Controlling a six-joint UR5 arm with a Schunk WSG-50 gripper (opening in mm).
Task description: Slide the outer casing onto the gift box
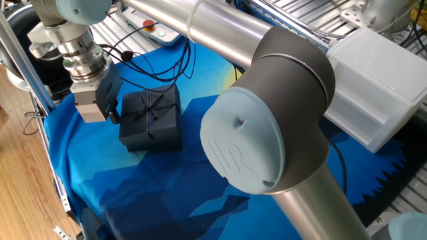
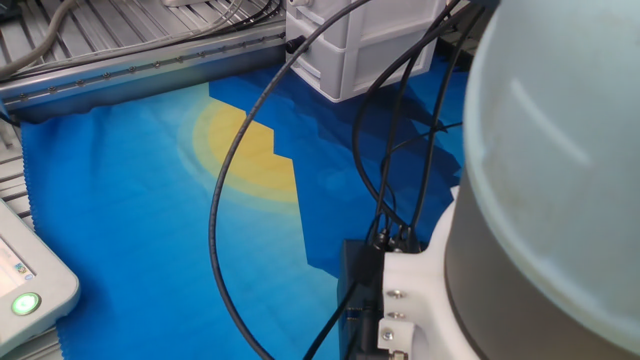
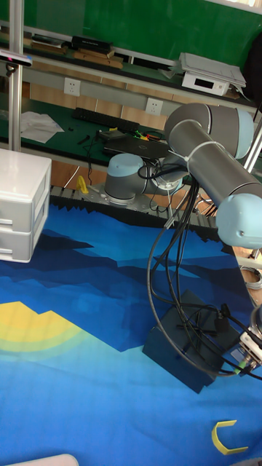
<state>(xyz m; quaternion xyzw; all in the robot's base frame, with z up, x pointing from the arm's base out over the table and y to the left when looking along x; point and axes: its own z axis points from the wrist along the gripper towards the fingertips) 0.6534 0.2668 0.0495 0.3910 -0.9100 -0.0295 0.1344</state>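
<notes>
Down at the near-left part of the worktop [image 1: 100, 180], which is draped in a blue cloth [image 2: 130, 230] with a yellow patch, the outer casing [image 1: 151, 119] sits flat as a dark navy square block with its thin ribbon cross and bow facing up. From the tall fixed view it shows as a dark box [image 3: 191, 341] on the cloth with black cables trailing across its top. The gift box cannot be made out as a separate thing in any view; whether it is already inside the casing cannot be told.

The gripper [image 1: 107, 107] stands just beside the casing's left edge, its dark fingers at that side and seemingly touching it. Whether the jaws are released or clenched cannot be told from these angles, since the finger tips are hidden against the dark casing. In the tall fixed view the gripper [image 3: 244, 349] is mostly cut off at the right border, next to the casing's right corner.

A white plastic drawer unit [image 1: 380, 87] sits well apart at the far side of the cloth. A small yellow hook [image 3: 227, 438] lies on the cloth near the casing, apart from it. The other fixed view is largely blocked by the arm's grey joint [image 2: 550, 180] and black cables [image 2: 230, 190].
</notes>
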